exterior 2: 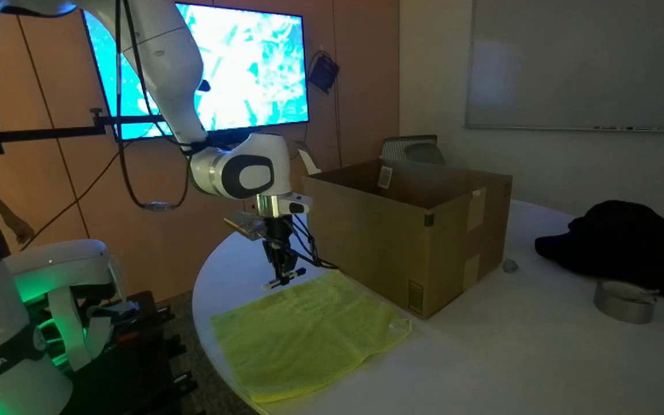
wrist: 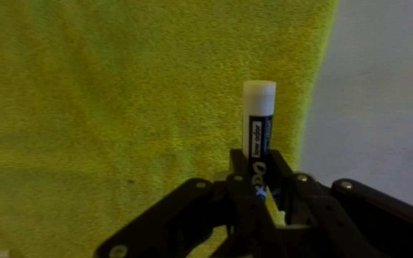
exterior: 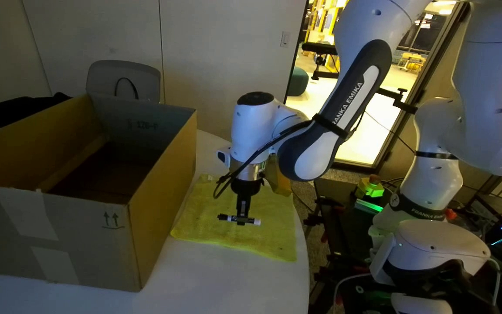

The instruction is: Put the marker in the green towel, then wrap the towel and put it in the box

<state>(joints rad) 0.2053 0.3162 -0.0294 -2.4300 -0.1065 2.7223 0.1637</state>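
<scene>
The marker is a short stick with a black cap and a white end, seen in both exterior views and the wrist view. My gripper points down, and its fingertips are shut on the marker's barrel. The marker lies level in the fingers, above the green towel. The towel is spread nearly flat on the table. The box stands open beside the towel, and the part of its floor I see is bare.
The round white table has its edge close to the towel. A dark cloth and a tape roll lie beyond the box. A small grey lump sits by the box's corner. Cables hang along my arm.
</scene>
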